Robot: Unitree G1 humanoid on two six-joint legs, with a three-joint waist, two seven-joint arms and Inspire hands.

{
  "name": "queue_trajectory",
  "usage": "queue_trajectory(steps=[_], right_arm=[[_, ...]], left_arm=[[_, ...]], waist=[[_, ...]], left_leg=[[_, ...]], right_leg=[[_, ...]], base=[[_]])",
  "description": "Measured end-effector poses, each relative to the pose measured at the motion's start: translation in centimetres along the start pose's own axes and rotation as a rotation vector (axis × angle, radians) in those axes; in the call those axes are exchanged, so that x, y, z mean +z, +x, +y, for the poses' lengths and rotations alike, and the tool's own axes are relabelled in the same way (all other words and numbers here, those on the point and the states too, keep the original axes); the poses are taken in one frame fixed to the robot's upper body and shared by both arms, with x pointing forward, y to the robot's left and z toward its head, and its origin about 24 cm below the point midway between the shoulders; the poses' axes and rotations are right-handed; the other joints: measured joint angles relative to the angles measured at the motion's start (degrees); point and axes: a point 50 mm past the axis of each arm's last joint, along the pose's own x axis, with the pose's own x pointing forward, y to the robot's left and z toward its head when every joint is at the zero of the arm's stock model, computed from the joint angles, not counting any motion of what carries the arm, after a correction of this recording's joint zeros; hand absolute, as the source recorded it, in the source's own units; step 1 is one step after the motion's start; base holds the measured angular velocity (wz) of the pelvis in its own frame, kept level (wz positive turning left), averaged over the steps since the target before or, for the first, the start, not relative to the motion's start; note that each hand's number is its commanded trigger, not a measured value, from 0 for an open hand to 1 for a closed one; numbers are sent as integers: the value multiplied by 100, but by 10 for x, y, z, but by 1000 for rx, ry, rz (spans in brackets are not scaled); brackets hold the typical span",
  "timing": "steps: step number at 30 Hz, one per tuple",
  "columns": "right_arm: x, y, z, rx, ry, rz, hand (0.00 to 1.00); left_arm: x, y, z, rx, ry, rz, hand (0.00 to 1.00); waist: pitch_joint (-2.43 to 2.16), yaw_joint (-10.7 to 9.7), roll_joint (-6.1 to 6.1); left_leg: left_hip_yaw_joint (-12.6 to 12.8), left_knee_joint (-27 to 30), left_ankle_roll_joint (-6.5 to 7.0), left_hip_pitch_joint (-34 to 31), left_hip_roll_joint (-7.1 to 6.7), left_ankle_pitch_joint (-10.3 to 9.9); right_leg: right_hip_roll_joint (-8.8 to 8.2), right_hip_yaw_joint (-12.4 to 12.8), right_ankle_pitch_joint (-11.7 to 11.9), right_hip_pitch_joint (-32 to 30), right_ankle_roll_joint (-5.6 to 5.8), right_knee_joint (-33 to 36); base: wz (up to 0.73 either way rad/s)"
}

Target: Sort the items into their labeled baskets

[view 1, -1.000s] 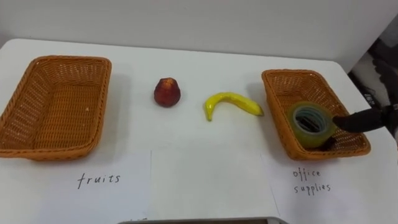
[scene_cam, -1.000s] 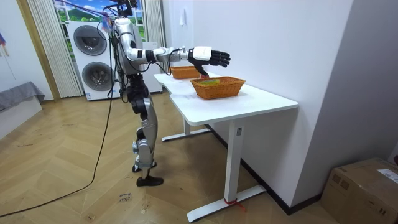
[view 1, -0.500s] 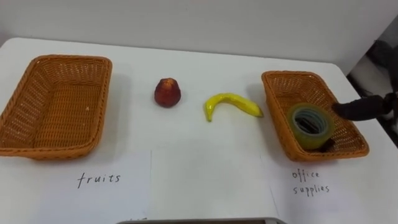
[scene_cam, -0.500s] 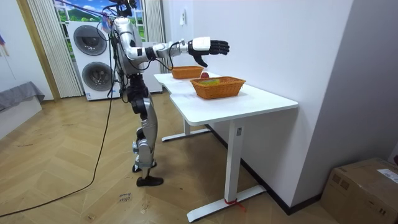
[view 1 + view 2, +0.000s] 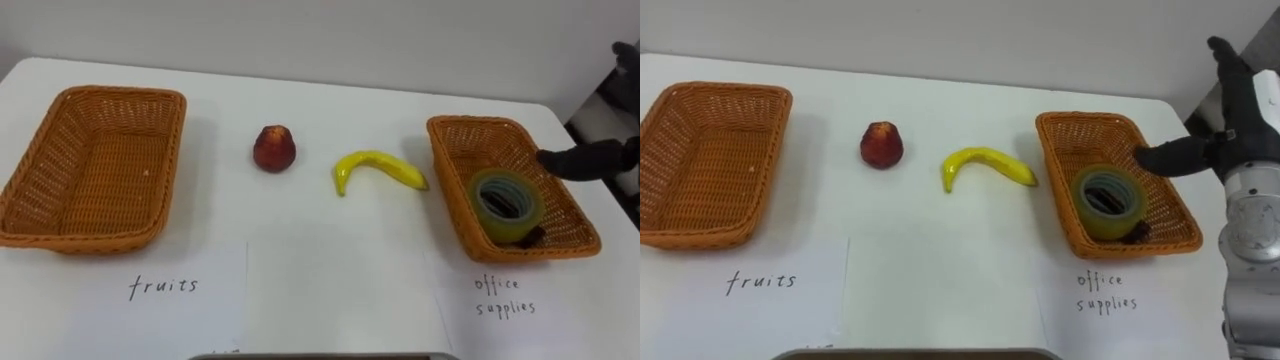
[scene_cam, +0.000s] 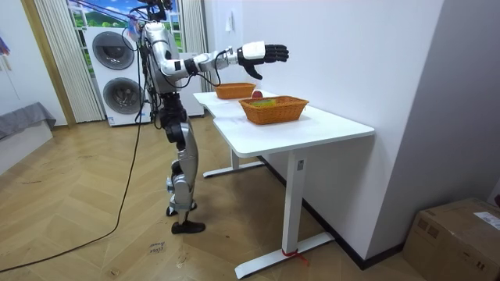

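Left eye view: I see the tape roll (image 5: 505, 203) lying flat in the near half of the right basket (image 5: 478, 121), with a small dark item (image 5: 534, 238) just beside it at the near corner; I cannot tell what that item is. The banana (image 5: 378, 168) lies on the desk (image 5: 320, 250) just left of this basket, apart from its wall, its curve arching away from me. The red fruit (image 5: 273, 148) sits upright left of the banana, near the middle of the desk. The left basket (image 5: 165, 180) stands well apart at the far left, and no item lies in it. A paper sheet (image 5: 165, 287) with handwriting lies in front of each basket.

Right eye view: my right hand (image 5: 1232, 135) is raised beside the right basket's outer edge and touches nothing. Its thumb points across the basket's rim toward the tape roll, and the fingers (image 5: 1225, 52) reach upward, straight and loosely spread. It holds nothing.

Room view: the robot stands on the wooden floor at the desk's long side, with its right arm stretched out level and the hand high above the baskets. Two stacked washing machines (image 6: 117, 74) stand behind it, and a cardboard box (image 6: 457, 234) sits at the room view's lower right.
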Motion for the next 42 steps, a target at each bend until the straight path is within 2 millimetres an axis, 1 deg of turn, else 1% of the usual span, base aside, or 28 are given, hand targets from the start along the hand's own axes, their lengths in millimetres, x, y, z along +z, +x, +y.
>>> queue_trajectory(steps=[2,4,6,8,9,11,12,13,14,16,20,23,28,30,33,34,35,37,38,41,42], right_arm=[[4,0,-1,-5,1,-17,0],[15,-1,-4,-21,7,-62,0],[22,0,-6,-38,16,-90,0],[33,5,-7,-51,41,-129,0],[36,6,-8,-53,50,-136,0],[41,8,-6,-51,83,-155,0],[42,8,-5,-46,86,-156,0],[43,8,-2,-31,93,-159,0],[44,8,-1,-25,95,-163,0],[45,8,3,-4,87,-170,0],[49,6,16,81,70,-187,0],[50,6,18,103,53,-190,0],[50,6,21,116,50,-192,0],[50,5,27,130,44,-191,0],[52,4,35,152,40,-196,0],[52,4,39,165,43,-197,0],[53,5,42,175,42,-195,0],[50,8,52,213,31,-179,0],[53,10,56,226,28,-183,0],[59,16,59,233,25,-196,0],[59,16,59,235,24,-196,0]], left_arm=[[0,-1,-1,4,2,-4,0],[-1,-1,-2,16,1,-2,0],[-1,-1,-1,28,2,0,0],[-1,-1,0,42,3,-1,0],[-3,-2,0,44,5,3,0],[-4,-2,1,53,13,1,0],[-4,-2,1,56,14,1,0],[-4,-2,2,59,20,2,0],[-4,-2,2,57,23,2,0],[-6,-2,1,55,26,10,0],[-16,-2,3,55,38,39,0],[-19,-2,5,52,42,47,0],[-19,-2,5,45,42,47,0],[-17,-1,7,51,42,42,0],[-10,1,10,64,36,28,0],[-6,2,11,68,33,20,0],[-5,2,12,69,33,17,0],[4,3,11,69,48,-2,0],[9,3,9,68,57,-19,0],[24,4,5,63,70,-61,0],[25,4,5,64,72,-65,0]], waist=[[-6,-3,15],[-5,6,35],[-4,23,14],[-1,23,-42],[-6,25,-65],[10,53,-153],[8,72,-190],[-15,151,-255],[-29,197,-304],[-26,285,-336],[-19,316,-328],[-16,328,-323],[-1,455,-303],[-1,465,-306],[1,552,-318],[26,565,-327],[34,580,-329],[36,622,-325],[35,622,-326],[35,635,-328],[37,635,-325]], left_leg=[[1,6,0,-1,-4,0],[1,5,1,-3,-5,0],[1,8,-1,-6,-6,1],[0,35,-5,-37,-7,4],[-4,38,-5,-41,-6,4],[-5,39,-8,-49,-2,5],[-5,39,-9,-54,0,6],[-9,42,-11,-88,5,6],[-2,63,-12,-111,6,7],[1,61,-7,-117,7,3],[-26,39,2,-143,2,-3],[-44,37,4,-199,1,-5],[-28,44,1,-252,6,-5],[-24,58,0,-277,9,-6],[-23,114,-2,-379,14,-7],[-23,131,-2,-404,20,-7],[-24,134,-3,-406,21,-7],[-27,151,-3,-443,22,-6],[-28,186,-2,-540,24,-6],[-28,311,2,-810,34,-4],[-27,316,2,-834,35,-4]], right_leg=[[-6,-10,0,2,0,6],[-11,-12,-4,2,-3,17],[-8,9,-15,-3,-13,23],[-8,8,-21,-19,-18,18],[-8,3,-22,-18,-19,18],[-2,-4,-22,-16,-21,8],[0,-6,-22,-18,-22,4],[8,-3,-19,-53,-26,4],[10,0,-8,-91,-33,8],[11,-6,2,-99,-30,8],[17,-32,9,-106,-20,8],[15,-56,9,-142,-20,9],[13,-50,11,-199,-22,13],[12,-54,14,-213,-27,12],[9,-55,25,-286,-38,18],[10,-55,44,-296,-42,9],[8,-55,48,-297,-44,8],[3,-49,57,-332,-47,12],[-2,-55,78,-415,-51,21],[0,-59,150,-629,-65,18],[1,-58,159,-650,-65,15]], base=[[0],[0],[0],[0],[5],[4],[0],[0],[-4],[-2],[5],[3],[0],[0],[0],[0],[0],[0],[0],[0],[0]])
